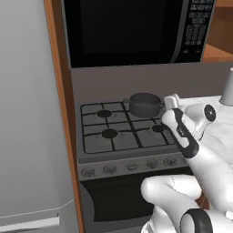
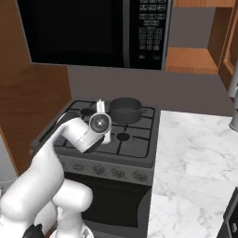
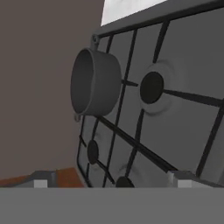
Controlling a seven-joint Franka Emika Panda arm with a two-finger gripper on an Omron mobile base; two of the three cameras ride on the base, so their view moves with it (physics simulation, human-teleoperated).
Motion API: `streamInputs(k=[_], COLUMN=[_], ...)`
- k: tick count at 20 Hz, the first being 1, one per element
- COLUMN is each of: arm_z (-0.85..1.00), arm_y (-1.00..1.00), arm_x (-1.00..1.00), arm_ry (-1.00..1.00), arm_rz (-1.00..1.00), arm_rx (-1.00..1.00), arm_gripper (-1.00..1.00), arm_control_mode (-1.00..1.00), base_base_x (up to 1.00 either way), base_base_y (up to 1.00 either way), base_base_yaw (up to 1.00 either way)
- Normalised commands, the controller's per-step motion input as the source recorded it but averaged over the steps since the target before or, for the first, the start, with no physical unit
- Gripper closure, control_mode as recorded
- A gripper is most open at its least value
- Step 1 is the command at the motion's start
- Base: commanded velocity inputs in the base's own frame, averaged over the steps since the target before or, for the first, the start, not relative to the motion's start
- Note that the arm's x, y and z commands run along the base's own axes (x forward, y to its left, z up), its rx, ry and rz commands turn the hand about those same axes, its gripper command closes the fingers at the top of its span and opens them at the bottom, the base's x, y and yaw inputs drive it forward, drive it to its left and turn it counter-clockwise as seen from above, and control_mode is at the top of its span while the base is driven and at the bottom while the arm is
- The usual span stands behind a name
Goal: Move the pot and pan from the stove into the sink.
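Light is even and soft across all three rendered views, moderately bright, with no single source to be made out. The stove (image 1: 123,132) is flatly lit; its black grates cast almost no shadow on the grey top. The pot (image 1: 144,104) shows only gentle shading, darker inside its rim, with a faint dark patch beneath it. The microwave (image 2: 97,30) door is a near-black area with no reflections. The marble tabletop (image 2: 195,158) is the brightest surface, pale without glare. Edges look slightly soft and low in resolution, most of all in the hand view, where the pot (image 3: 94,83) is mildly blurred. Straight lines stay straight toward the borders.
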Motion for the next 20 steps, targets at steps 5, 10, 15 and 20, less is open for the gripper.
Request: streamInputs(k=[5,10,15,20], arm_z=[0.0,-0.09,-0.13,-0.16], arm_y=[-0.22,-0.28,-0.28,-0.14], arm_x=[0.87,0.64,0.62,0.77], arm_ry=[0.0,0.0,0.0,0.02], arm_rz=[0.0,0.06,0.07,0.04], arm_rx=[0.07,0.06,0.05,0.02], arm_gripper=[-1.0,-1.0,-1.0,-1.0], arm_control_mode=[-1.0,-1.0,-1.0,-1.0], base_base_x=[0.0,0.0,0.0,0.0], base_base_y=[0.0,0.0,0.0,0.0], base_base_yaw=[0.0,0.0,0.0,0.0])
